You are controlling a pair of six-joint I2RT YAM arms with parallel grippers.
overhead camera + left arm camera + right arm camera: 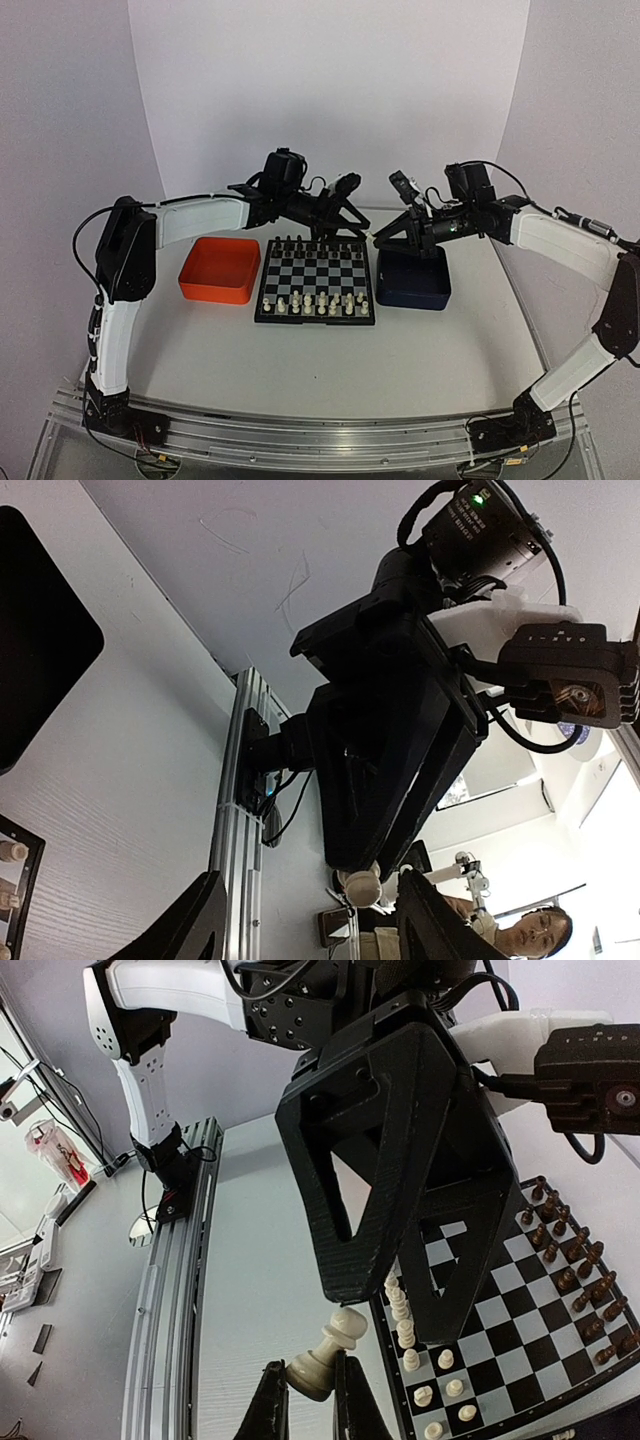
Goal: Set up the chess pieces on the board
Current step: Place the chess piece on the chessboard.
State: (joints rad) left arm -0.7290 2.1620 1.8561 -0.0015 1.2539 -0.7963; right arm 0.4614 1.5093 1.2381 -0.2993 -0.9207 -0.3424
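Right jaws clamped on 1 cream-white chess piece (322,1355), low centre of the right wrist view.
Its long axis is tilted, head toward upper right, where the left jaws are seen standing apart, tips just beside it; the board (520,1290) is seen at lower right.

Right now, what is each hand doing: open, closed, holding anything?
Left hand: open, straddling the cream-white chess piece, not gripping it.
Right hand: closed on that cream-white chess piece.
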